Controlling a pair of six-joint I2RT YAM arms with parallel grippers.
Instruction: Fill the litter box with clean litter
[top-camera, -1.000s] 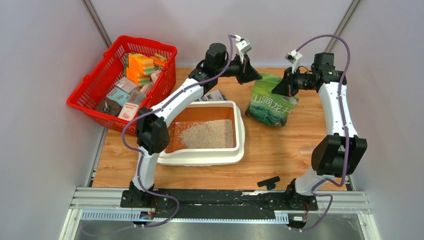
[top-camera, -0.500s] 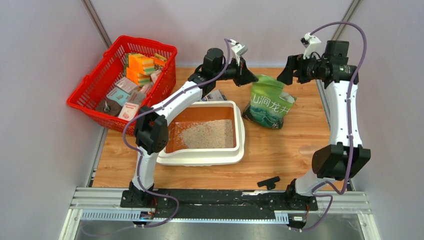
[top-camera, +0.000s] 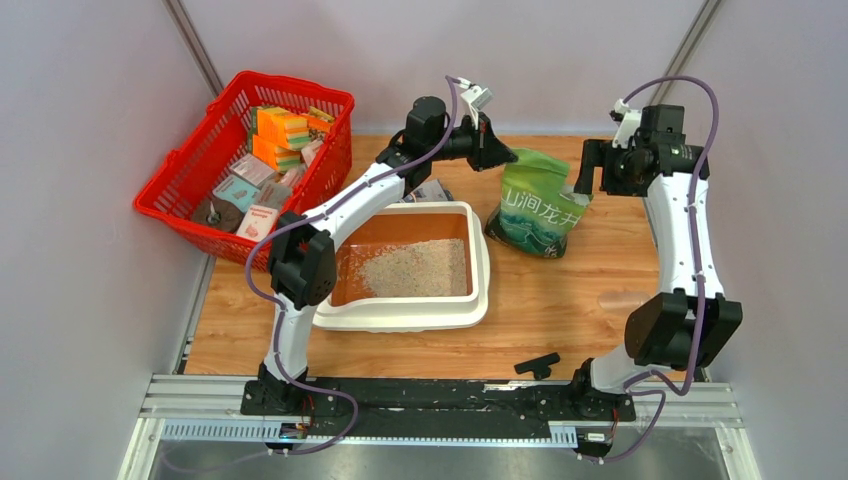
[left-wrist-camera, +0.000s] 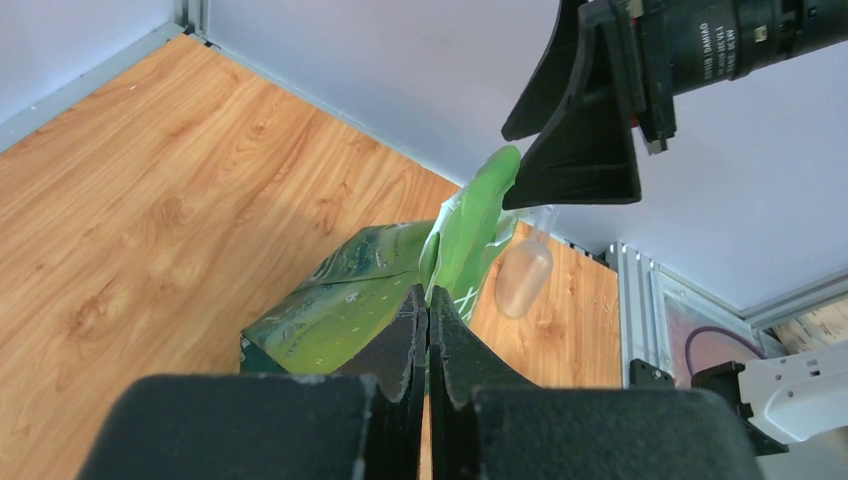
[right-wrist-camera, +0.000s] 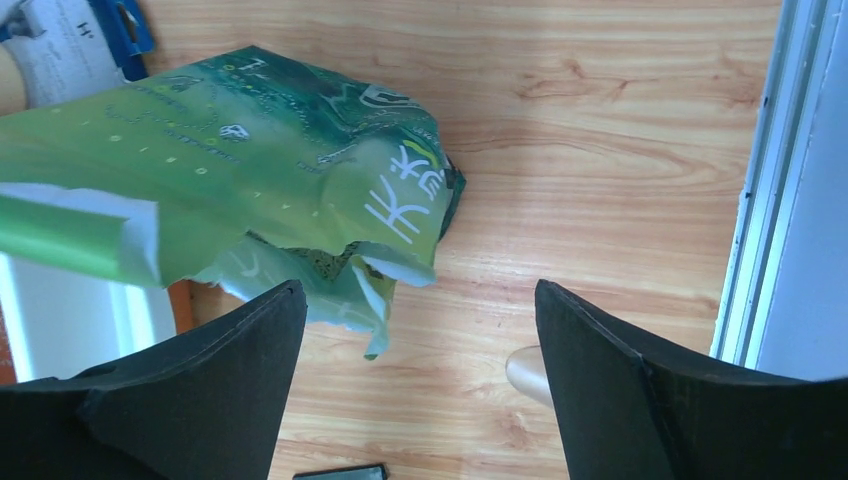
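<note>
while the red basket (top-camera: 245, 165) of small packs sits at the far left of the wooden table (top-camera: 560, 310), the litter box (top-camera: 400, 315) lies just right of it, near the middle and partly under the left arm. its orange-brown floor shows along the far side and the left; the clean litter (top-camera: 415, 268) is spread in a pale patch over the near right part of the floor.

just past the box's far right corner, the left gripper (top-camera: 503, 152) hangs above the table with its two fingers pressed tight together on the top edge of the green bag (top-camera: 540, 210). from the left wrist, the black fingers (left-wrist-camera: 405, 330) pinch a bright green fold of the bag's mouth, and the bag stands on the wood below, beside the box and not over it.

further right, the right gripper (top-camera: 583, 178) hovers close to the bag's upper right corner, its fingers spread wide and holding nothing; from the right wrist, the crumpled top of the bag lies between and beyond them, untouched.

a small black part (top-camera: 538, 365) lies at the table's near edge.
</note>
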